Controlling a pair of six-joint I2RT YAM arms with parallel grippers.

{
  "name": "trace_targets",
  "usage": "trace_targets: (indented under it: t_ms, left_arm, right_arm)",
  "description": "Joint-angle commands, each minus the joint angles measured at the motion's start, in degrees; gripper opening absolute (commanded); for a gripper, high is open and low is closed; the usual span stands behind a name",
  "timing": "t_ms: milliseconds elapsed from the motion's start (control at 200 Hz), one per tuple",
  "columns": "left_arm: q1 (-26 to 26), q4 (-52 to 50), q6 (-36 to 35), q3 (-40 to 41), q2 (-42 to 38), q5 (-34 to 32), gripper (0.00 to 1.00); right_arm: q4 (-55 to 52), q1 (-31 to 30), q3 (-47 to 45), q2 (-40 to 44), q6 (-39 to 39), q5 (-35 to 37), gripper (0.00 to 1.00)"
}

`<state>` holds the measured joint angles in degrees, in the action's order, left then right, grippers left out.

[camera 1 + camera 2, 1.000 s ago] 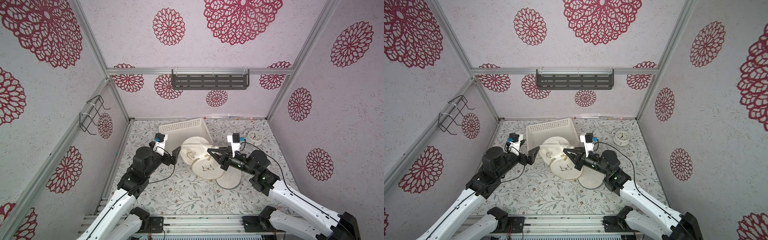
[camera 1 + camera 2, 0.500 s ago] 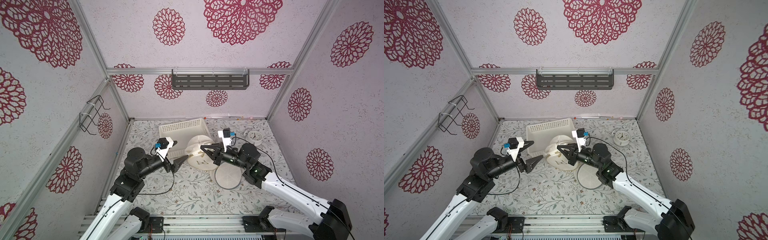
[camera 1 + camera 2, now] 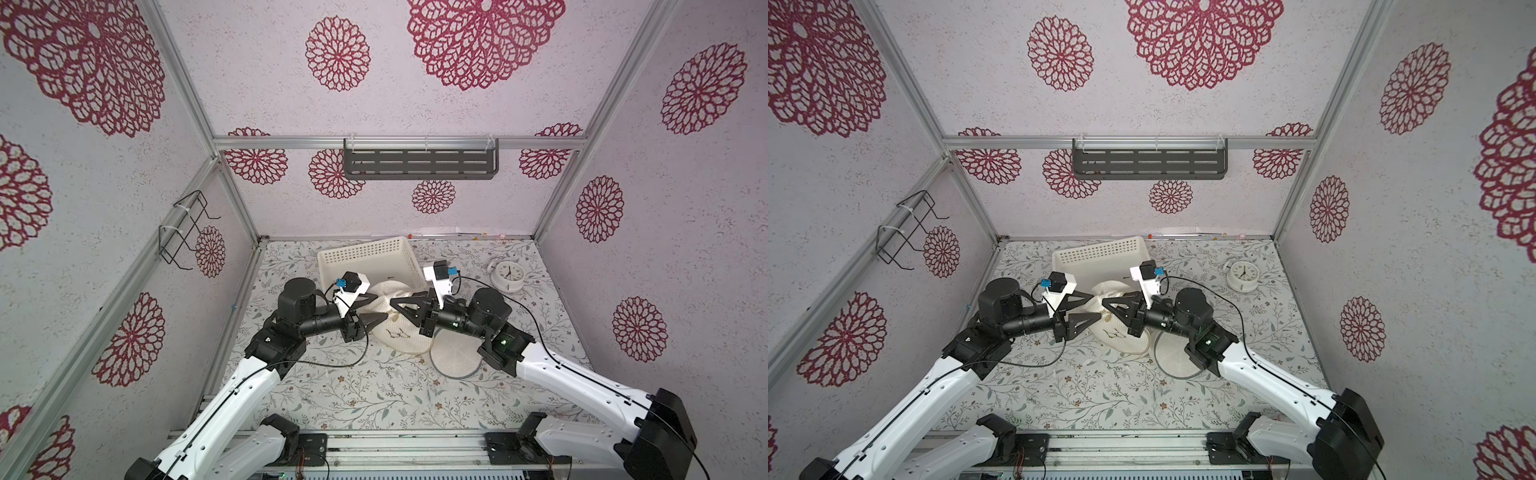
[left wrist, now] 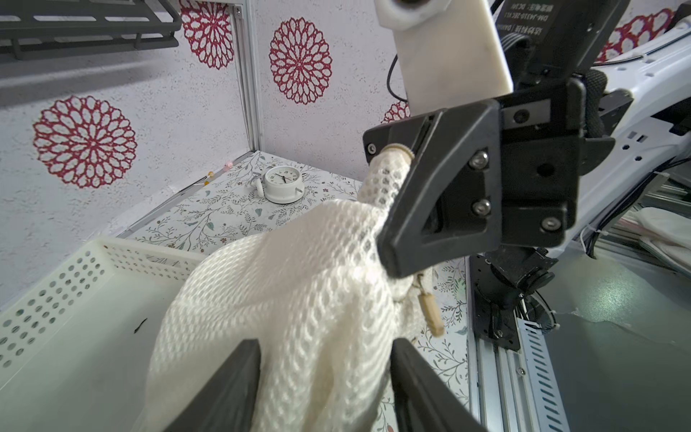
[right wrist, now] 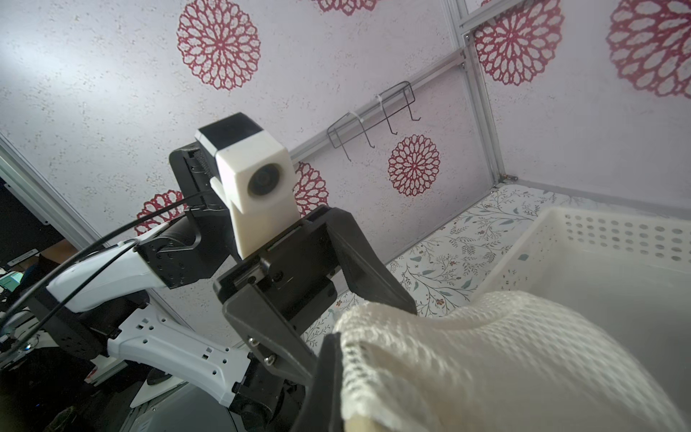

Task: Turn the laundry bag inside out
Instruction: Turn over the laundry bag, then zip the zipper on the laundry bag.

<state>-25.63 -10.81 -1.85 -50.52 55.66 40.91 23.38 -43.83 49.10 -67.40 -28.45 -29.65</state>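
Note:
The laundry bag is white mesh, bunched up in the middle of the floral table in both top views, with a separate round mesh disc lying flat beside it. My right gripper is shut on a fold of the mesh and holds it up off the table. My left gripper faces it from the other side. Its jaws stand apart around a thick bundle of the bag, which fills the gap in the left wrist view. A beige zipper pull dangles below the right gripper's pinch. The right wrist view shows mesh against one finger.
A white perforated basket stands just behind the bag. A white alarm clock sits at the back right. A grey shelf hangs on the back wall and a wire rack on the left wall.
The right gripper has kept holding the mesh up off the table. The left gripper pulled back, then came in onto the raised mesh, and its jaws have narrowed around it.

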Motion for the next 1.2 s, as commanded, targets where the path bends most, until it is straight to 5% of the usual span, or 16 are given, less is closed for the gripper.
trace_targets:
  t_ms: [0,140,365,430,550,625,730,855,1046,1196]
  left_arm:
    - [-1.0,2.1,1.4,-0.9,0.7,2.4,0.64]
    - [-1.2,2.2,1.5,-0.8,1.2,2.8,0.50]
    - [-1.2,2.2,2.0,-1.0,0.4,2.4,0.00]
    - [-1.2,2.2,3.7,-1.5,0.1,1.9,0.00]
    - [-1.2,2.3,8.2,-2.1,-0.3,-4.5,0.00]
    - [-1.2,1.5,12.0,-2.3,-0.4,-8.5,0.00]
    - [-1.7,-0.6,15.8,-2.9,0.0,-11.9,0.00]
    - [-5.2,-1.3,16.0,-2.9,0.0,-18.6,0.00]
    - [-9.5,-1.3,17.2,-3.6,-0.2,-27.2,0.00]
    - [-12.3,-1.1,17.3,-4.1,-0.1,-29.6,0.00]
  right_arm:
    - [4.3,-0.6,2.0,-0.3,1.2,1.5,0.00]
    - [5.2,-0.6,1.9,-0.4,1.0,2.7,0.00]
    - [-1.0,-0.3,1.5,1.3,3.0,10.1,0.00]
    - [-5.1,0.0,1.3,2.0,3.8,14.0,0.10]
    - [-13.7,1.5,0.3,5.3,6.0,23.1,0.58]
    - [-17.8,1.7,-0.9,8.2,8.8,29.6,0.67]
    - [-20.9,0.1,-2.2,11.2,17.1,34.0,0.65]
    - [-19.0,-9.5,-3.2,10.8,29.8,38.2,0.63]
    - [-7.0,-16.7,-7.2,9.1,39.4,47.2,0.57]
    - [-1.9,-17.0,-6.8,6.5,40.0,50.6,0.51]
